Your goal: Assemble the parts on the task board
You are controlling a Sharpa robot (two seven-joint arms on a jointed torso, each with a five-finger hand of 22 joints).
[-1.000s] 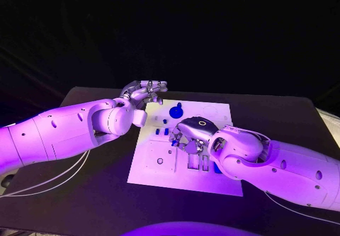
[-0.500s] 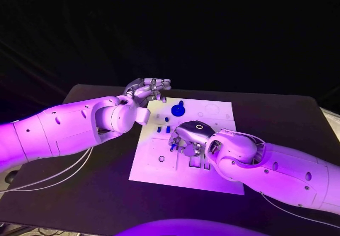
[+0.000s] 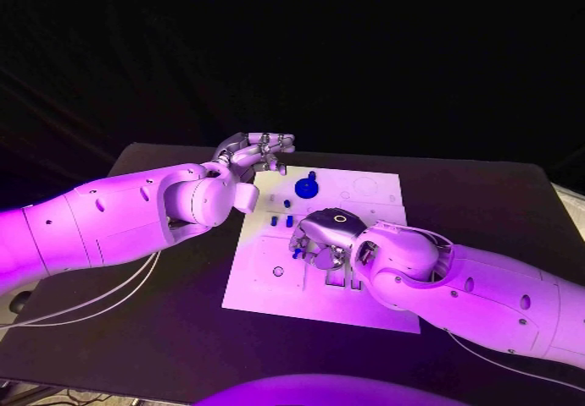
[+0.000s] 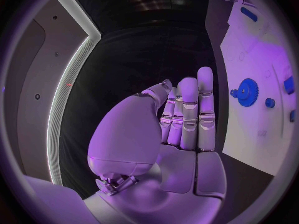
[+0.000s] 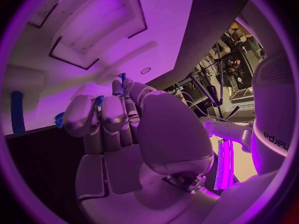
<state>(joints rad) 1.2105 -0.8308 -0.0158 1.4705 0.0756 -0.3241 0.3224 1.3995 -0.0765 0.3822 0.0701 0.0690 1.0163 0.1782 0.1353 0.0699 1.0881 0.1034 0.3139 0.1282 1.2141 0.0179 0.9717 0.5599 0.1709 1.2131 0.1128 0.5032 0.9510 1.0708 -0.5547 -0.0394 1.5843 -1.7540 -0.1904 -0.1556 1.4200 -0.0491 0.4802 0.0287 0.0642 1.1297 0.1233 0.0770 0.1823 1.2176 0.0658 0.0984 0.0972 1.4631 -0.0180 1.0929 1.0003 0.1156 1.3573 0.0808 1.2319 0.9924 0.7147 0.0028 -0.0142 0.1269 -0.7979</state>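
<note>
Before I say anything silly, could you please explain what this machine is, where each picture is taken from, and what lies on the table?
It is a robot with two white arms, each ending in a silver many-fingered hand. One picture looks down from its head; the other two are fisheye views from each wrist. On the black table lies a white task board with small blue parts, among them a blue gear. The left hand hovers at the board's far corner, fingers partly bent and together, holding nothing. The right hand is down over the board's middle, its fingers curled around a small blue part; how firmly it grips I cannot tell.
</note>
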